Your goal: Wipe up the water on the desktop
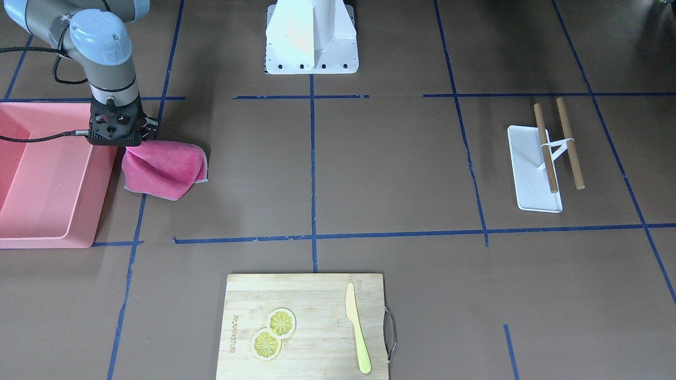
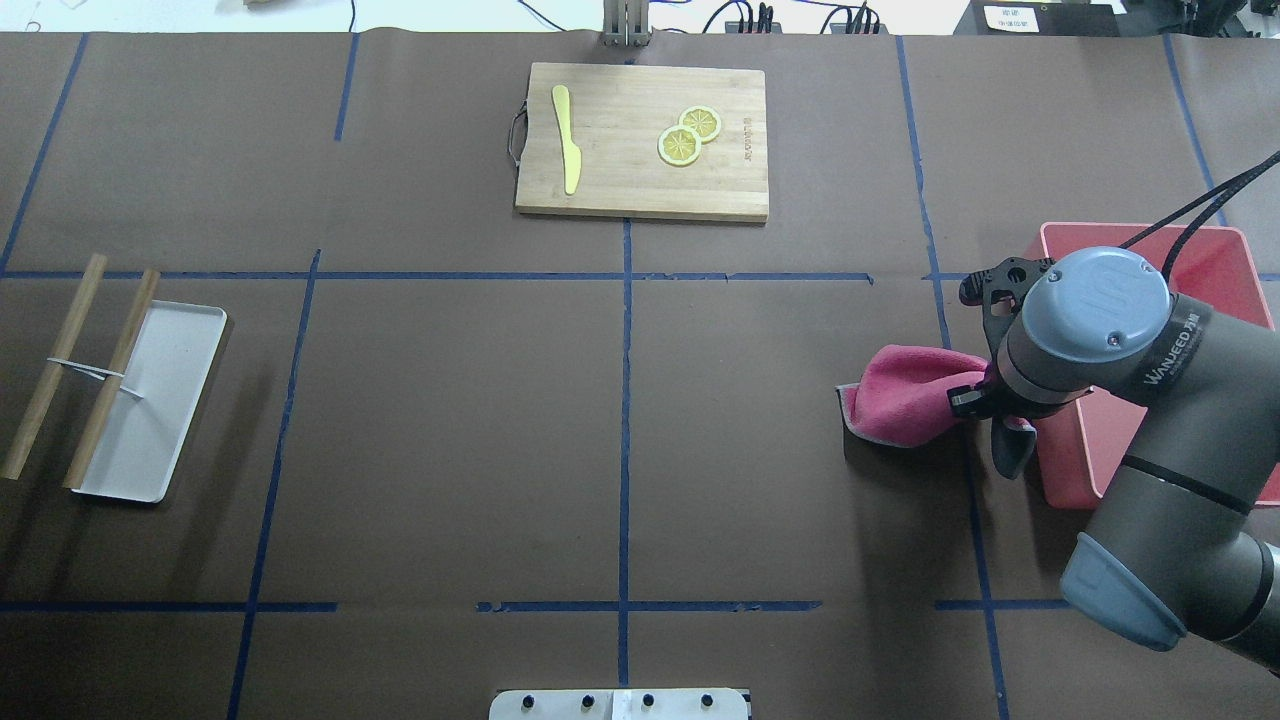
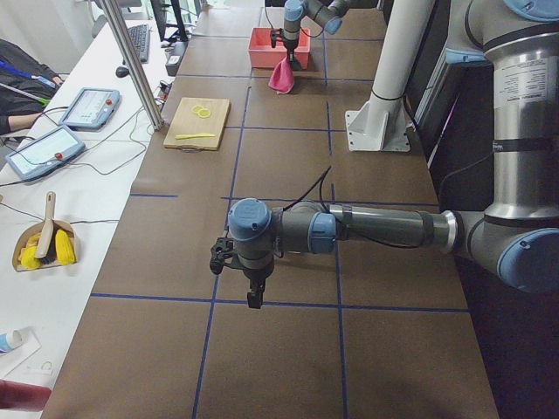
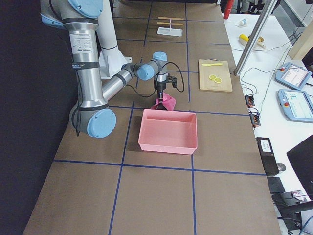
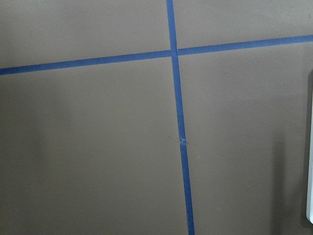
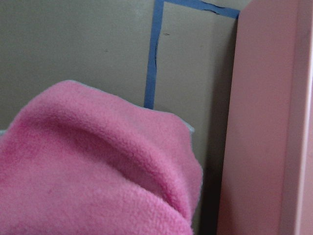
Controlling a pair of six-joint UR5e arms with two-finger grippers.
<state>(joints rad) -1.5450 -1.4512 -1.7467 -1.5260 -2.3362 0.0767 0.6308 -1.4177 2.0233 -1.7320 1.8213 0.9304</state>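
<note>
The desktop [image 1: 396, 174] is a matte brown surface marked by blue tape lines; I see no water on it. My right gripper [image 1: 138, 143] is shut on a pink cloth [image 1: 163, 166], which hangs from it just beside the pink bin. The cloth also shows in the overhead view [image 2: 900, 395] and covers the lower left of the right wrist view [image 6: 88, 171]. I cannot tell whether its lower edge touches the desktop. My left gripper [image 3: 253, 297] points down over bare desktop near a tape line, far from the cloth; I cannot tell whether it is open or shut.
A pink bin [image 1: 31, 235] stands right beside the cloth. A wooden cutting board [image 1: 317, 295] carries two lemon slices and a yellow knife. A white tray [image 1: 528, 174] with two wooden sticks lies on the far side. The robot base [image 1: 311, 42] stands at the table's edge.
</note>
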